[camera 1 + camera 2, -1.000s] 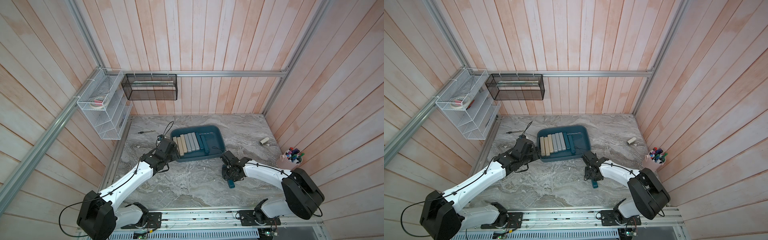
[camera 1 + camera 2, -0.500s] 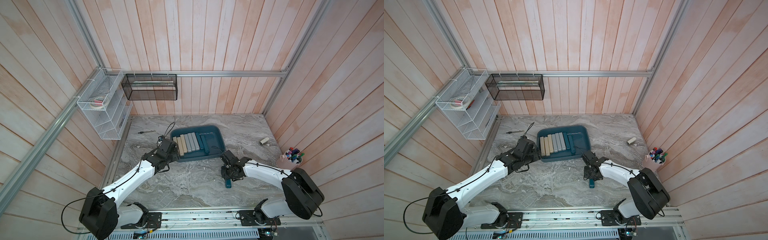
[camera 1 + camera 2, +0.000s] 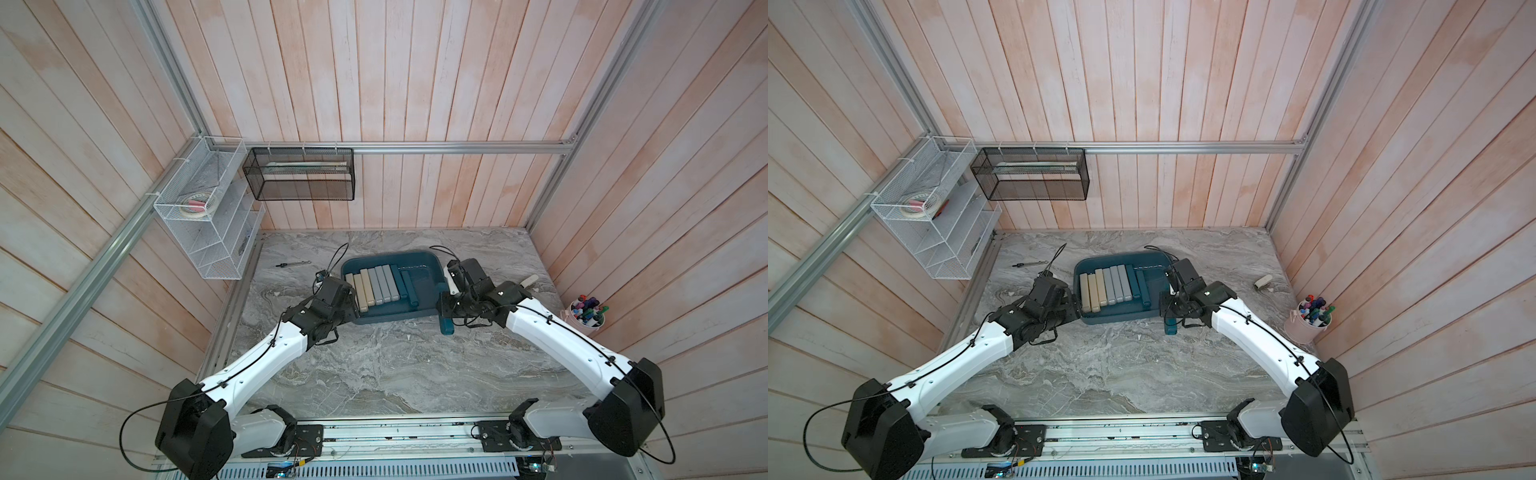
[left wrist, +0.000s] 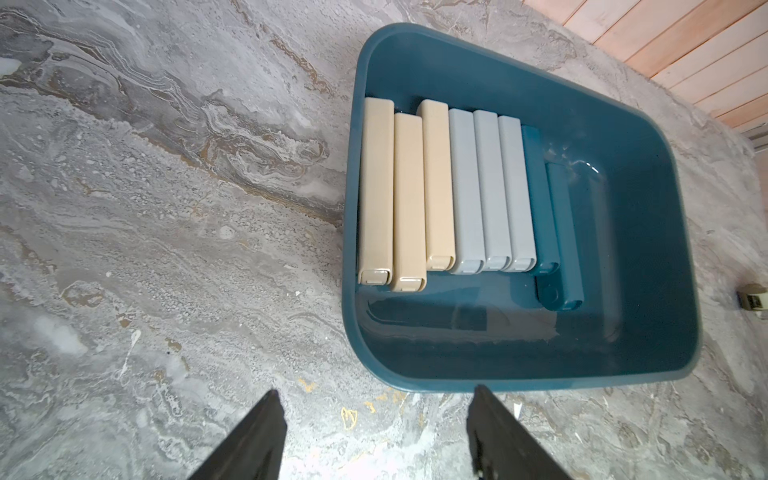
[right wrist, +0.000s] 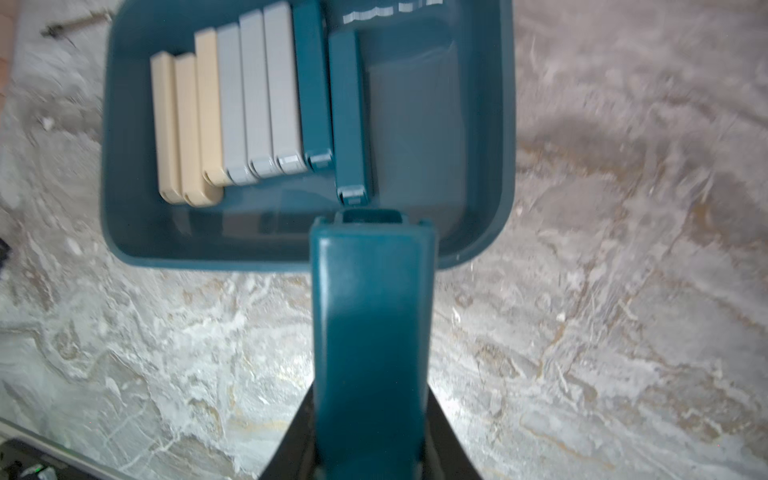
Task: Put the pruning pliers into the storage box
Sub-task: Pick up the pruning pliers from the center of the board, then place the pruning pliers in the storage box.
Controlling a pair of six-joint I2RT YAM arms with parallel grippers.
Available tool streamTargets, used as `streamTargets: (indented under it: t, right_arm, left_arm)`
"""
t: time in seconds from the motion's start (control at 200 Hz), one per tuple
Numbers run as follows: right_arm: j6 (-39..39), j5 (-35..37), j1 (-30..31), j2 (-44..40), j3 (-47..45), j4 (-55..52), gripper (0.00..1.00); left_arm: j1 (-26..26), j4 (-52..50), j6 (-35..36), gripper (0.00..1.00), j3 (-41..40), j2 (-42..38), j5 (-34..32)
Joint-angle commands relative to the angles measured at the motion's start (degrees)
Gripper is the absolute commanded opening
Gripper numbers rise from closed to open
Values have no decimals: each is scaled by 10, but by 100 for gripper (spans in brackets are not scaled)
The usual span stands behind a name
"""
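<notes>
Beside storage box (image 3: 390, 319): right claw (image 3: 445, 306) (clamped) holds pliers (image 5: 370, 316).

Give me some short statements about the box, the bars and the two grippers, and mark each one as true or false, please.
1. The storage box holds eight bars. True: three beige bars, three grey bars and two dark teal bars.
2. The right gripper is empty. False: it is shut on the dark teal pliers, close to the box's rim.
3. The left gripper is open and holds nothing. True.
4. The silver pen-like tool lies inside the box. False: it lies on the table, outside the box.
5. The grey bars lie between the beige and the dark teal ones. True.
</notes>
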Motion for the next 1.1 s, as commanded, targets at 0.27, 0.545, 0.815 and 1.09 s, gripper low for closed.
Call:
streamTargets:
  t: [0.27,0.545,0.815,1.09]
  right_arm:
    - [-148,59,-34,228,217,41,23]
    - [-183,83,-40,324,280,54,23]
    - [-187,96,-45,380,280,82,22]
    - [-186,75,-51,424,299,106,22]
  left_arm:
    - [0,-28,-10,73,-9,-24,6]
    - [1,-34,-15,73,-12,-21,-2]
    - [0,-36,-13,73,1,-5,-4]
    - [1,-36,-4,73,15,22,-2]
